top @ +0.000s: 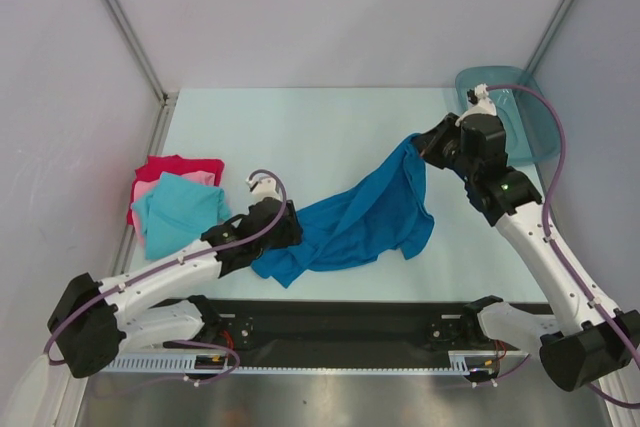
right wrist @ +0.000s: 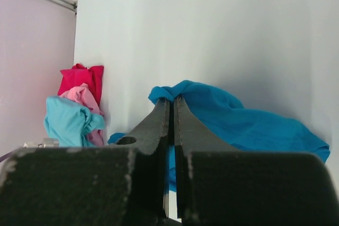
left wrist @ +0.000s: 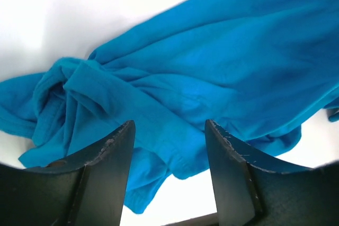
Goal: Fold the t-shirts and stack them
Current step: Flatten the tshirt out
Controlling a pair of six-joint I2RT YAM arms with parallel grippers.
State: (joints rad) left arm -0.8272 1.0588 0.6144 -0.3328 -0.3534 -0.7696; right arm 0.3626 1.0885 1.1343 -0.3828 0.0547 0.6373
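Observation:
The medium blue t-shirt (top: 360, 217) lies crumpled and stretched across the table's middle. My right gripper (top: 418, 147) is shut on its far right corner and holds that corner up; in the right wrist view the cloth (right wrist: 212, 104) bunches over the closed gripper tips (right wrist: 172, 100). My left gripper (top: 290, 227) is open over the shirt's near left end; its fingers (left wrist: 114, 146) straddle the cloth (left wrist: 212, 78) without pinching it. The light turquoise t-shirt (top: 180, 209) lies on the pink t-shirt (top: 150, 187) and the red t-shirt (top: 180, 165) at the left.
A teal translucent plastic tray (top: 515, 112) stands at the far right behind my right arm. The pile of shirts also shows in the right wrist view (right wrist: 74, 109) against the left wall. A black rail (top: 350, 332) runs along the near edge.

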